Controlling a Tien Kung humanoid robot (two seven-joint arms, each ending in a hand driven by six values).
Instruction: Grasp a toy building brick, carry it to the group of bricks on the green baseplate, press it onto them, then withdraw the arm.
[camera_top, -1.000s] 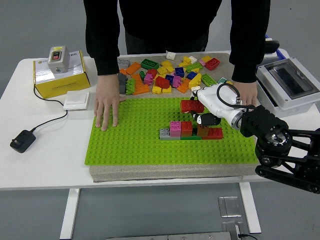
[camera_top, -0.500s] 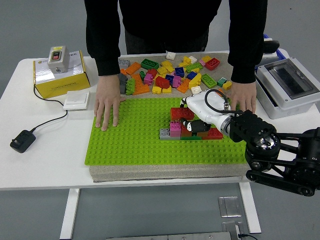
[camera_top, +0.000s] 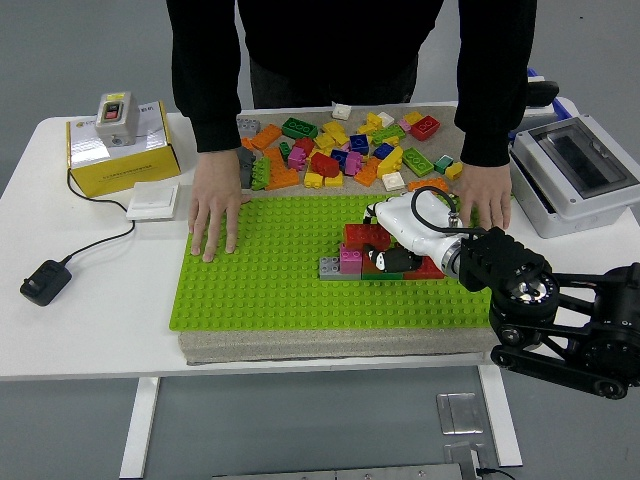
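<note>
The green baseplate (camera_top: 260, 285) lies in the table's middle. On it stands a row of joined bricks (camera_top: 345, 265): grey, pink, red and more. My right hand (camera_top: 385, 245), white with black fingertips, comes in from the right and is shut on a red brick (camera_top: 362, 236), holding it just above and behind the row. Its fingers hide the row's right part. A pile of loose bricks (camera_top: 335, 150) lies behind the baseplate. My left arm is out of view.
A person stands at the far side with a hand (camera_top: 213, 215) flat on the baseplate's left rear and the other hand (camera_top: 487, 205) at its right rear. A yellow box (camera_top: 120, 150), a white switch (camera_top: 153, 200), a black plug (camera_top: 42, 280) and a grey enclosure (camera_top: 580, 170) stand around.
My right hand has carried the red brick left and down, closer to the top of the row. The person's hands have stayed put.
</note>
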